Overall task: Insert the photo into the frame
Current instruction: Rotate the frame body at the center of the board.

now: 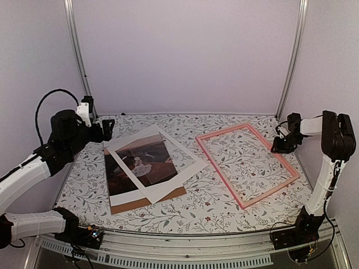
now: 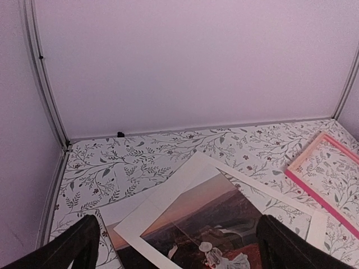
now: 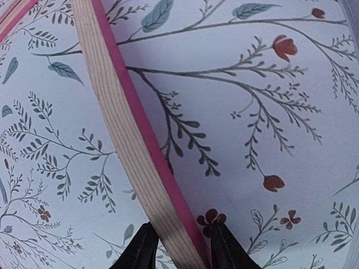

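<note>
clamping frame rail, between right claw fingers

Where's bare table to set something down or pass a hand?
Free: back-centre wedge between rear wall, mat and frame; front strip between brown board, frame and near edge. Tight: the mat-to-frame gap, and the frame's right rail, straddled by the right tool.
</note>
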Tool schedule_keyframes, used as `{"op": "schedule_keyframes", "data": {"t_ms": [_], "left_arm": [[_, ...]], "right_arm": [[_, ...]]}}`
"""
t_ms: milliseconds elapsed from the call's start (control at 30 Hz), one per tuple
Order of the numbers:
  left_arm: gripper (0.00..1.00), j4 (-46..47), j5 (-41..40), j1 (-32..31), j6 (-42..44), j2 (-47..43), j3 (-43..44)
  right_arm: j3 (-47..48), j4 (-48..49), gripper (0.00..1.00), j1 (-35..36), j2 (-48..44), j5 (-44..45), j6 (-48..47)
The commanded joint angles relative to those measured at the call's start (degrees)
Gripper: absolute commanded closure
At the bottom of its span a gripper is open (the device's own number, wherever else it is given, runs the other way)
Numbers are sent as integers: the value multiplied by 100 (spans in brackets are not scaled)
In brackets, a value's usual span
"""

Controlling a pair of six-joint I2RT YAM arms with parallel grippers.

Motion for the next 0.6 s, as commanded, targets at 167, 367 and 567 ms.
{"op": "schedule_keyframes", "data": {"t_ms": [167,367,567], "left_arm": [[0,-673,11,-333,-170,594,459],[0,-674,38,-481,-271,615,446],[0,-783,9,-600,-428,712,488]], "right_arm": [[-788,73,69,-104,-516,626,1124],[-1273,310,69,-104,-768,505,1393],[-1800,534,69,-96,-1241,383,1530]]}}
